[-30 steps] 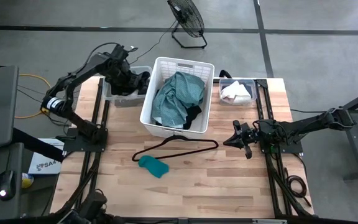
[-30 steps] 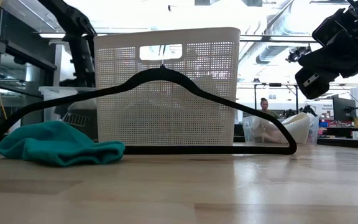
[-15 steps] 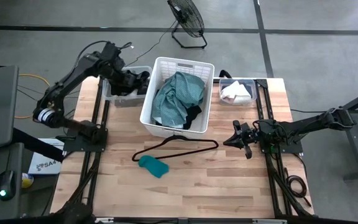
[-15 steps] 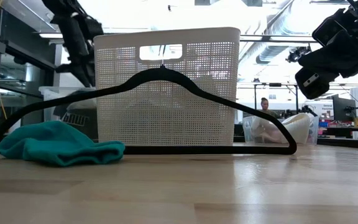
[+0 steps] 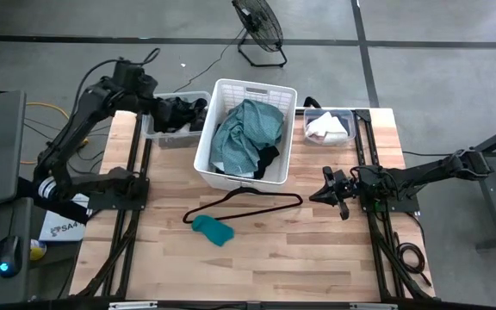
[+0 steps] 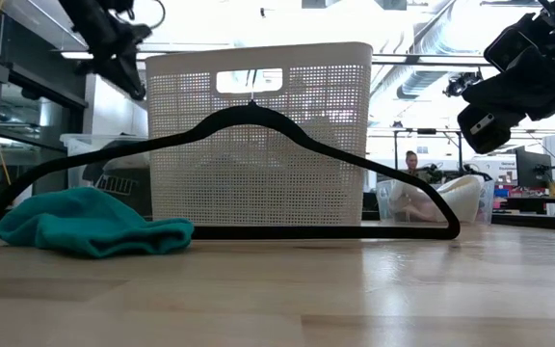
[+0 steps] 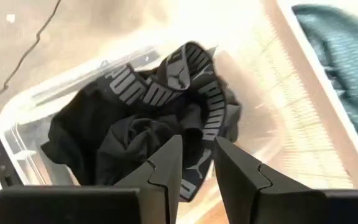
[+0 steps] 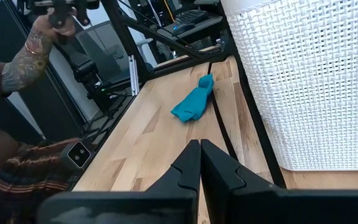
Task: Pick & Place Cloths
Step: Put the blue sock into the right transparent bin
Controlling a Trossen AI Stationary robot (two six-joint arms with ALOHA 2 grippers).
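Left claw point(image 7: 197, 163), slightly spread and empty, hovers over the black logo-banded garment point(image 7: 148, 124) in the clear plastic bin point(image 5: 157, 134); next, move away and leave it there. Right claw point(image 8: 200, 163), pressed together, waits above the wooden desk point(image 5: 317, 250).

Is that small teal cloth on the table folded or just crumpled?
Crumpled: the small teal cloth lies in a rumpled heap on the table.

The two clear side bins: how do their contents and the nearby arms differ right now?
The left clear bin holds a black garment with a lettered waistband; the right clear bin holds a white cloth. The left gripper hangs narrowly open above its bin; the right gripper is shut, out over the table, away from its bin. Both bins flank the white basket.
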